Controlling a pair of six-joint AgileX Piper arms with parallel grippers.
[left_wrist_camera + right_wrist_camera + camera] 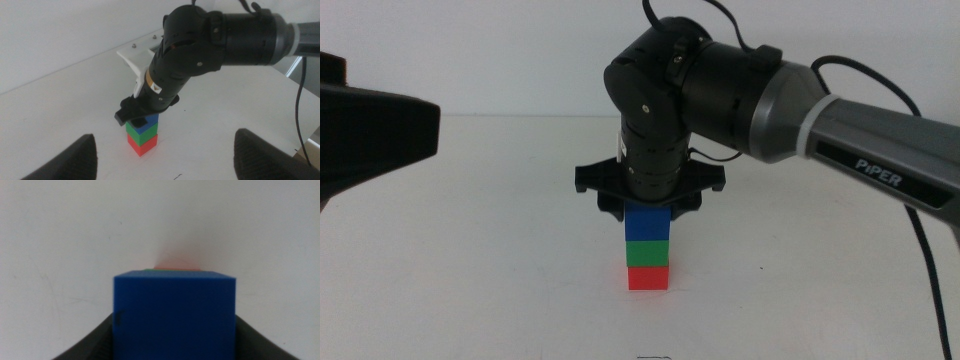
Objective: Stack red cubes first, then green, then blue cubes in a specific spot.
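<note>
three cubes stacked, right tool (648, 208) clenched on blue cube (648, 222), hiding its top; left tool (165, 155) released.

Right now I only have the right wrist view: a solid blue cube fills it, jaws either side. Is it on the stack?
Observer: Yes. The right gripper holds the deep-blue cube squarely on the matte green cube, which sits on the bright-red cube.
Operator: Leaning?
Observer: No. The faces line up, and the stack is upright on the white tabletop.
Operator: Left arm?
Observer: The left gripper is back from the stack, jaws wide apart.
</note>
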